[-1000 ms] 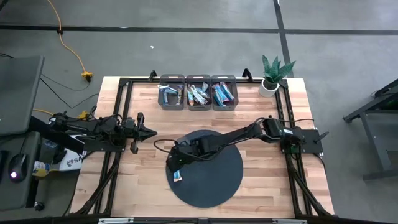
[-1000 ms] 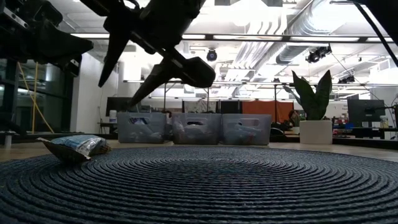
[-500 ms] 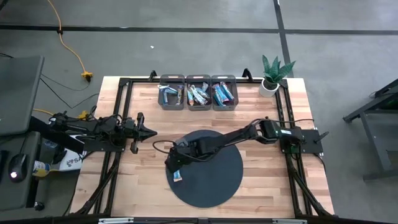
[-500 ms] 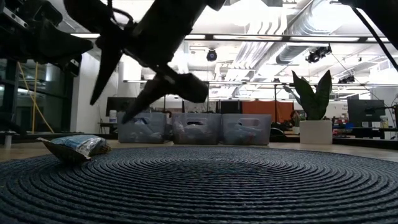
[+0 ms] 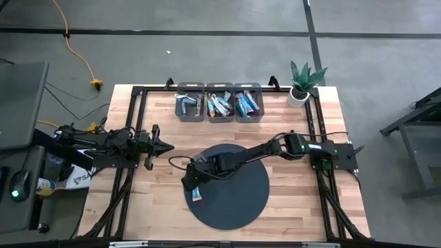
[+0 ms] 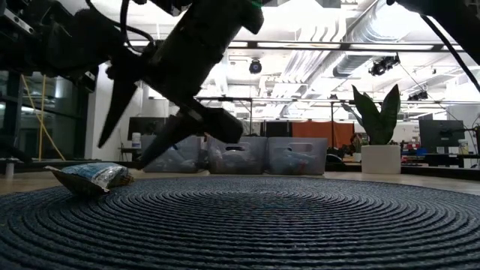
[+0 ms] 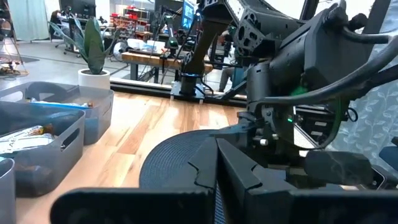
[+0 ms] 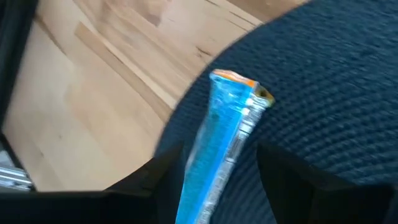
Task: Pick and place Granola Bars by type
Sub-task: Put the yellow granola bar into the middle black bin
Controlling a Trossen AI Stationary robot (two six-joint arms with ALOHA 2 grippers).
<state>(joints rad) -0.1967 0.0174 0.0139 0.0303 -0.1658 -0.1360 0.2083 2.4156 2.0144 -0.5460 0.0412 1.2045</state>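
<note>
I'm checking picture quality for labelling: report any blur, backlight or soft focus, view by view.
Right wrist view: the blue granola bar and the mat look motion-smeared. Low view: bright ceiling lights leave the right tool a dark silhouette. Left wrist view: the near dark parts at the bottom edge are soft. High view: evenly lit, no glare.

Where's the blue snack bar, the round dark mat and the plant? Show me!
blue snack bar (image 8: 221,140): right wrist view, middle of its wrapper.
round dark mat (image 5: 241,200): high view, bare part right of the bar.
plant (image 5: 303,76): high view, its green leaves.
</note>
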